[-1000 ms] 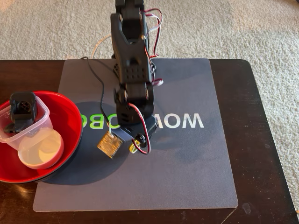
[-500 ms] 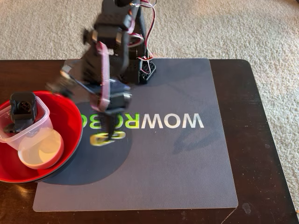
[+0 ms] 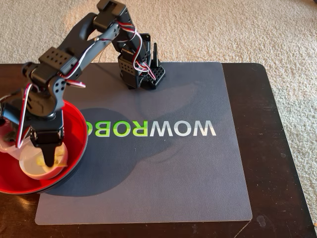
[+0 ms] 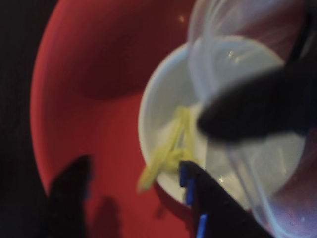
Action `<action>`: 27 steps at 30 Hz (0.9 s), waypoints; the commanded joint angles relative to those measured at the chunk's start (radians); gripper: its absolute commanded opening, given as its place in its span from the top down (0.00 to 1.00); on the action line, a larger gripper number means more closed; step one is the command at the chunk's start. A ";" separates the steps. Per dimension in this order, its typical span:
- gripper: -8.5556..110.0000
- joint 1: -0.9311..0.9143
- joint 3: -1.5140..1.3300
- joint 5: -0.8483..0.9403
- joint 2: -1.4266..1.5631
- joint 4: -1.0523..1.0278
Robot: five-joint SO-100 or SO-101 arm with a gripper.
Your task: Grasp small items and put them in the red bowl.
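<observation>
The red bowl sits at the table's left edge in the fixed view, and its glossy inside fills the wrist view. Inside it lie the small white bowl and the clear square container. My arm covers most of the container and whatever is in it. My gripper hangs point-down over the white bowl. The tiny yellow clip shows blurred at its fingertips, over the white bowl's rim, and seems still pinched there.
A grey mat with WOWROBO lettering covers the dark wooden table. The arm's base stands at the mat's far edge. Carpet lies beyond the table.
The arm has swung from the mat's middle to the left with the yellow clip. It now reaches down into the red bowl, over the white bowl.
</observation>
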State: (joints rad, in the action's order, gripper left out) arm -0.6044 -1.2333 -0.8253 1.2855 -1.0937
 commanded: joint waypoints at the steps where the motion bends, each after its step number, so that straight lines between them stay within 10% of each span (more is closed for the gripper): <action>1: 0.65 0.003 0.117 -0.023 0.023 -0.023; 27: 0.73 0.598 -0.781 0.394 0.989 -0.155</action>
State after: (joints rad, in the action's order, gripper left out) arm -0.0598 -1.9942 -0.4832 2.2642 -1.2563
